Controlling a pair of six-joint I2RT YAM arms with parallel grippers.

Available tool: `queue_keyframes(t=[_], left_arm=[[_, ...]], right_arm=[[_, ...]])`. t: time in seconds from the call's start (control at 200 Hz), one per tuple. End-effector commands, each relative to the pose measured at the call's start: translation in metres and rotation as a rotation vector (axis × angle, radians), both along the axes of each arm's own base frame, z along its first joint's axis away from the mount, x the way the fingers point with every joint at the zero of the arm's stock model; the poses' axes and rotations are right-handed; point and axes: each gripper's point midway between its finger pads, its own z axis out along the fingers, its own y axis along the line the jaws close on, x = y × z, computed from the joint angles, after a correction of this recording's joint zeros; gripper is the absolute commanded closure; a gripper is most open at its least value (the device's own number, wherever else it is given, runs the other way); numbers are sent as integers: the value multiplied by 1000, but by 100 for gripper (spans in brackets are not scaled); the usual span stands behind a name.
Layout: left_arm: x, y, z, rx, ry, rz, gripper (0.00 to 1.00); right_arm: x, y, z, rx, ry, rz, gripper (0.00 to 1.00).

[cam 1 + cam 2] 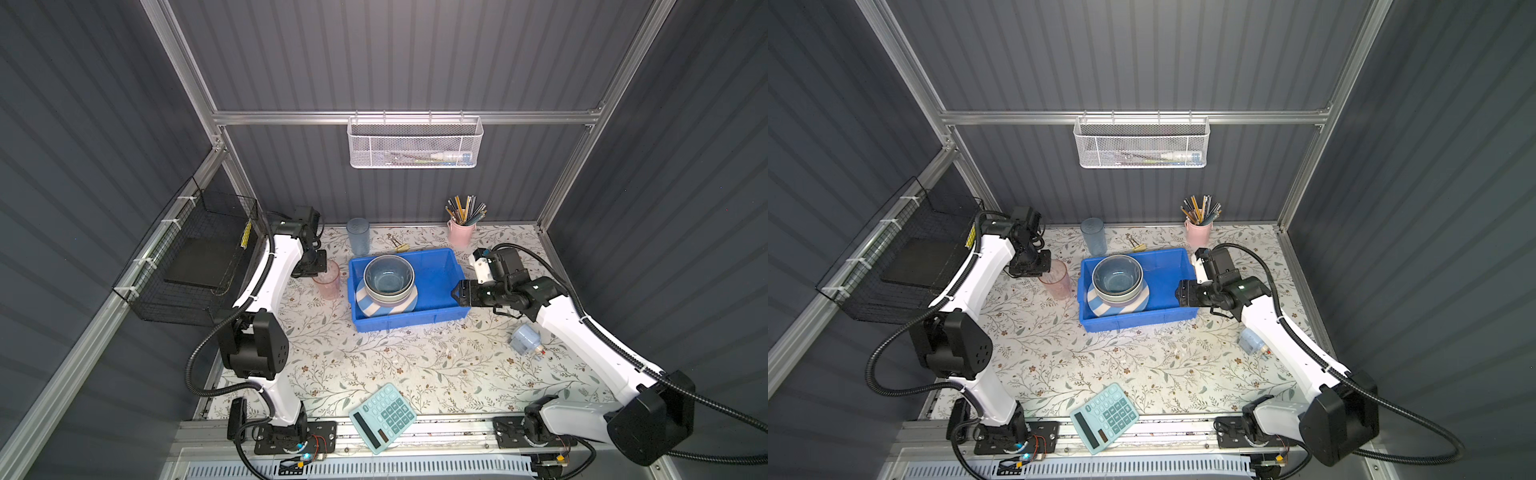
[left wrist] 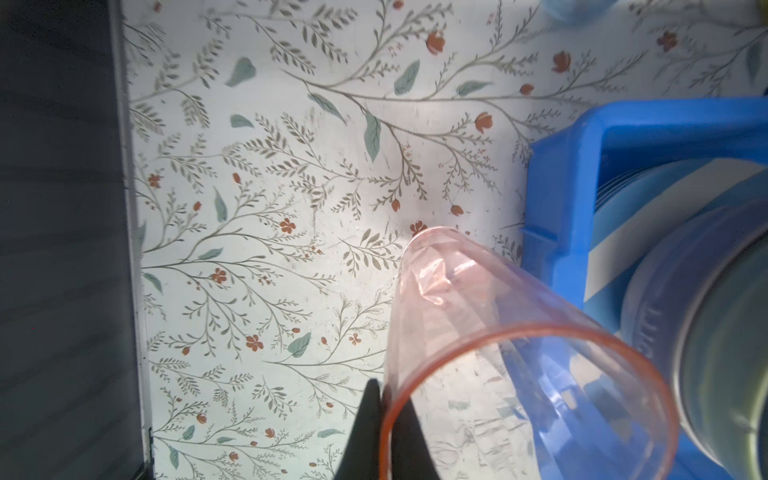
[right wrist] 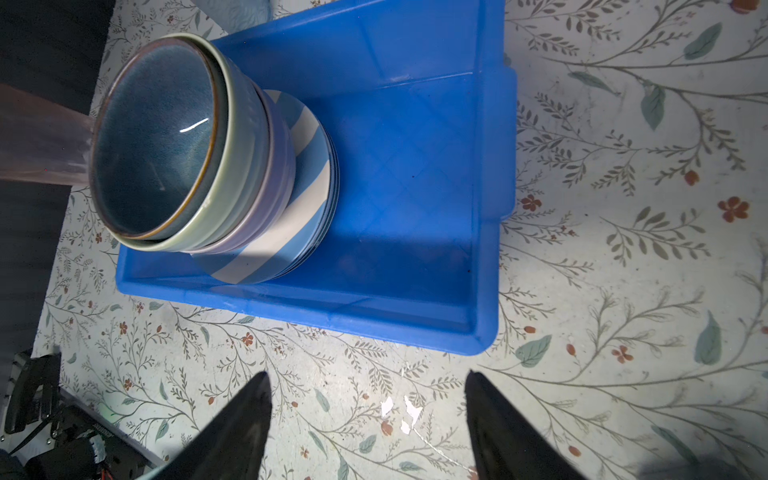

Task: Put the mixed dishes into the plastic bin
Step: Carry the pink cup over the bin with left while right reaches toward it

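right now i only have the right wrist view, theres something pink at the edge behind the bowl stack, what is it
Observer: The pink tumbler. In both top views it stands upright just outside the plastic bin, on the left arm's side.
Operator: is the left gripper on it
Observer: Yes. In the left wrist view the left gripper is shut on its rim, pinching the wall from inside and outside.
Operator: any other tumbler not in yet
Observer: One. A blue tumbler stands upright beyond the bin's far rim.
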Motion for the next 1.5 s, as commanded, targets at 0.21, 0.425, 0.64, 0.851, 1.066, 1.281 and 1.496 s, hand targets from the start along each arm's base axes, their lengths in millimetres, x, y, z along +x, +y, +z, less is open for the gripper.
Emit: queue_keyframes(t=[0.21,0.425,0.64,0.851,1.066,1.281,1.496], left_arm=[[-9,-30,89,26,-218,-27,100],[-13,-90,107,-66,-296,-145,100],[-14,-154,115,-235,-341,-275,100],[-16,-195,119,-273,-369,-350,100],[-21,-232,118,-305,-380,-413,100],[-26,-253,115,-305,-375,-454,100],[-24,-266,124,-307,-418,-481,100]], right_arm=[[2,37,68,59,-133,118,26],[5,65,114,99,-219,183,26],[7,87,147,130,-282,211,27],[10,103,164,158,-310,228,27],[21,108,161,124,-304,185,29],[31,105,150,62,-289,138,31],[43,94,131,-48,-255,61,37]])
